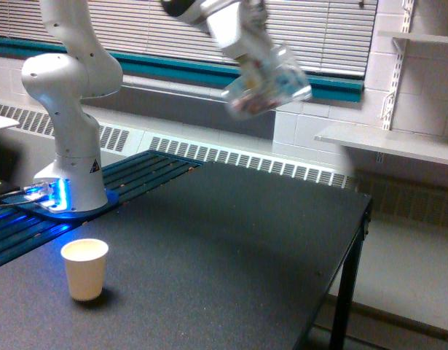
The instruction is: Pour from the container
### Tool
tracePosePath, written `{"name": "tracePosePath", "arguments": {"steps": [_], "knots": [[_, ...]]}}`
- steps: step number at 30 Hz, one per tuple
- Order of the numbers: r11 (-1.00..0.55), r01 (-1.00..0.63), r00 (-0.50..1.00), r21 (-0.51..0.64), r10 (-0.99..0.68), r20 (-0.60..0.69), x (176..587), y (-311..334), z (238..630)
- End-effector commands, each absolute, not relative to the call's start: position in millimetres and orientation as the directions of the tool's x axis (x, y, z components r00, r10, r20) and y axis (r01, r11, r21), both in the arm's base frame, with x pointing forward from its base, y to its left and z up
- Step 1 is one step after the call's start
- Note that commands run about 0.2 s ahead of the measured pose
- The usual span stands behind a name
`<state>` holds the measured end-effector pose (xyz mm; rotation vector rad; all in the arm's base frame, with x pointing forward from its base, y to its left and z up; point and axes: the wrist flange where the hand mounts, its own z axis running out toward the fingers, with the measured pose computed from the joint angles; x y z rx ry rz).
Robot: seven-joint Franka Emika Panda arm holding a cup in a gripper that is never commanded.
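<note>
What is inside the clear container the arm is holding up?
Through the blurred clear container, held tilted in the gripper, a pinkish-brown mass sits toward its lower end. Individual pieces cannot be made out, and the gripper covers part of the wall.

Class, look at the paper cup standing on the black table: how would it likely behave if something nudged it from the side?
The paper cup looks light, so a nudge would probably slide it or tip it. It is narrower at the base than at the rim, which suggests it topples easily. Once on its side it would likely roll in a curve across the table.
</note>
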<state>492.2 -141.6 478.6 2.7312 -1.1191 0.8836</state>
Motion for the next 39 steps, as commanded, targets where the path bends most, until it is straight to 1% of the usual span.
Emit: {"name": "tracePosePath", "arguments": {"steps": [1, 7, 29, 39], "knots": [[-0.728, -0.676, 0.567, -0.118, -0.615, 0.547, 462, -170, 465], [-0.71, -0.698, 0.571, -0.096, -0.632, 0.524, 432, -188, 440], [-0.651, -0.759, 0.57, 0.006, -0.66, 0.49, 333, -236, 382], [-0.608, -0.792, 0.563, 0.053, -0.695, 0.448, 281, -251, 347]]}}
